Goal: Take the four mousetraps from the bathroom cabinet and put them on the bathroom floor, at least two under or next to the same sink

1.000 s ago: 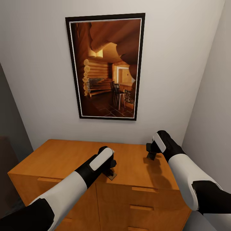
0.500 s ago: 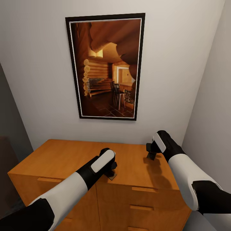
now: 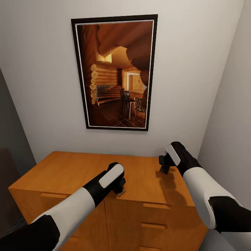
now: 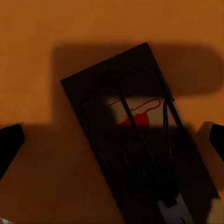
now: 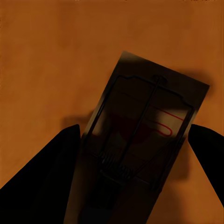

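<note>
Left claw, fingers apart, 1 mousetrap lying flat between them. Right claw, fingers apart, straddling 1 second trap. Both traps, 2 in all, rest on 1 cabinet beneath 1 picture.

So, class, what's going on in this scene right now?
A two-armed robot is working over an orange-brown cabinet below a framed picture. Each gripper is down at the cabinet top over a mousetrap: the left gripper is open around one mousetrap, and the right gripper closely flanks another mousetrap. Neither trap is lifted yet.
</note>
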Available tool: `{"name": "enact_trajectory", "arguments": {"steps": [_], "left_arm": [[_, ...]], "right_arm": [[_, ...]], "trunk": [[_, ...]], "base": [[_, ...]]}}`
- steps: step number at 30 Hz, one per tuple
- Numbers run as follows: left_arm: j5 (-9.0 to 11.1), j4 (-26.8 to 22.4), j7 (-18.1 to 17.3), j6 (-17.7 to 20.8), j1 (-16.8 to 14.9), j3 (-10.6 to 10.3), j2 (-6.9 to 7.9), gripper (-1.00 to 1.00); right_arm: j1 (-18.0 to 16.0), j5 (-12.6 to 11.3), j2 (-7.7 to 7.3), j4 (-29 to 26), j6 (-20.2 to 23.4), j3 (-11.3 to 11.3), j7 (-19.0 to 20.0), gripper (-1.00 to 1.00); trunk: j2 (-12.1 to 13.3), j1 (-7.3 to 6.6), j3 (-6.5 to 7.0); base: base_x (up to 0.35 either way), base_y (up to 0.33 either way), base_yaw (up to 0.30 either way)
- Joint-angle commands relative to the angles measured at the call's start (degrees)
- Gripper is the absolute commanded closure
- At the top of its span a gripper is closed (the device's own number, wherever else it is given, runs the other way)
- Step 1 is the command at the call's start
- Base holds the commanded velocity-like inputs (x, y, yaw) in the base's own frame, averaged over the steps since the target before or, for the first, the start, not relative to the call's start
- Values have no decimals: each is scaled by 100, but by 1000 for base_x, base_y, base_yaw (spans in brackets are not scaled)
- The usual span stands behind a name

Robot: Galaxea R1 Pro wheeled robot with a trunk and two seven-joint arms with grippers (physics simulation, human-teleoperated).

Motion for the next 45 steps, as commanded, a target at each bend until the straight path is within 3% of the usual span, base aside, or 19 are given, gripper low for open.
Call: {"name": "enact_trajectory", "arguments": {"steps": [1, 20, 21, 39, 43, 45], "left_arm": [[20, 69, 36, 43, -5, -10, 0, -100], [18, 240, 36, 23, -4, -13, 0, -100], [18, 273, 36, 23, -4, -13, 0, 100], [13, 454, 40, 5, -4, -12, 0, 100], [6, 349, 97, 48, -4, -16, 0, 100], [16, 47, 252, 257, -9, -8, 0, 100]], "right_arm": [[-3, -61, -5, -6, 17, 22, -52, 100], [-3, -61, -3, -6, 17, 22, -52, 100], [-3, -61, -4, -6, 17, 22, -52, 100], [-3, -61, -3, -6, 17, 22, -52, 100], [-3, -61, -4, -6, 17, 22, -52, 100], [-3, -61, -5, -6, 17, 22, -52, 100]], "trunk": [[-4, 1, -9], [-4, 1, -9], [-4, 1, -9], [-4, 1, -9], [-4, 1, -9], [-4, 1, -9]], "base": [[0, 0, 0], [0, 0, 0], [0, 0, 0], [0, 0, 0], [0, 0, 0], [0, 0, 0]]}}
